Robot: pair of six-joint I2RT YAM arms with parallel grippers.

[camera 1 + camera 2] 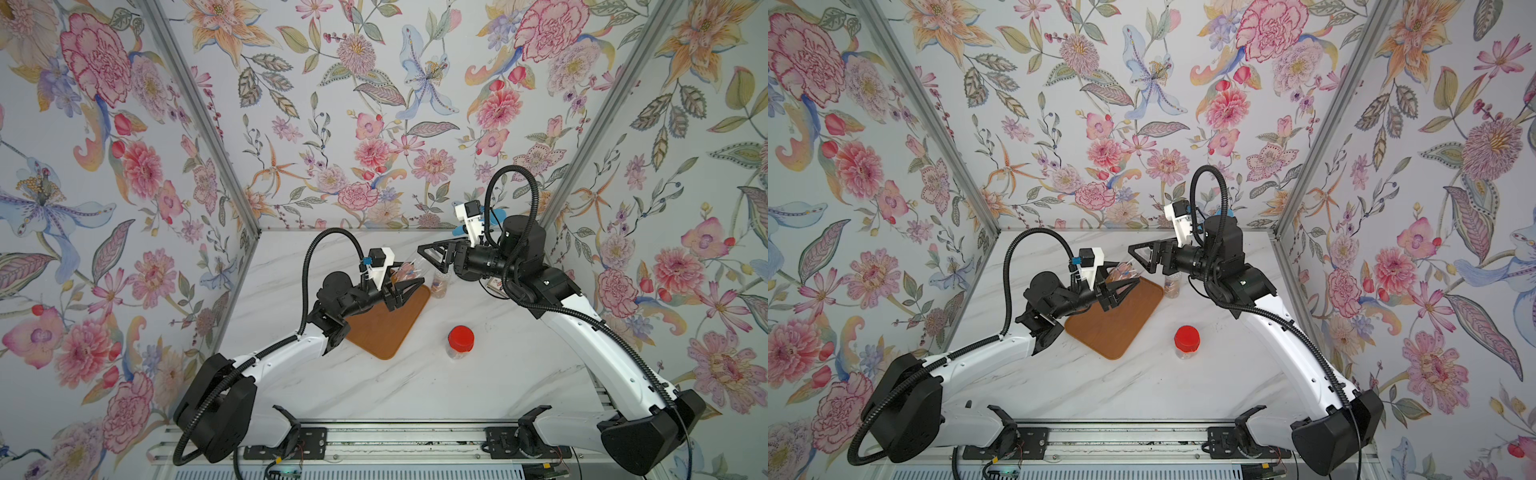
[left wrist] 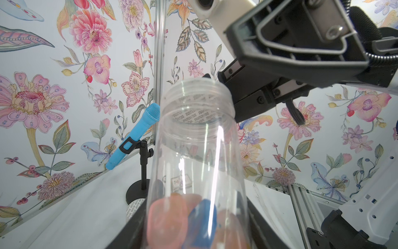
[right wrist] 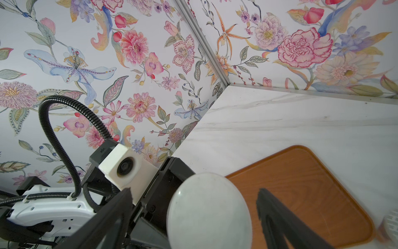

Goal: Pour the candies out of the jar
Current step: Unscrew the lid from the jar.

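My left gripper [image 1: 409, 286] clamps the clear jar [image 2: 193, 155] tilted over the brown tray [image 1: 386, 332] meant to catch the candies [image 2: 170, 217], which lie at its base. My right gripper [image 1: 430, 259] spreads empty astride its white seal [image 3: 206, 211], likely to peel it.

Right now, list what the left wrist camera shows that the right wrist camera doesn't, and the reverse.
Only the left wrist view: the clear side of the jar with the candies inside it, and a blue microphone on a stand.

Only the right wrist view: the brown tray and the left arm's camera.

Both: the marble table, the flowered walls, and apparently the jar's mouth. It shows as a printed seal from inside and as a white disc from outside.
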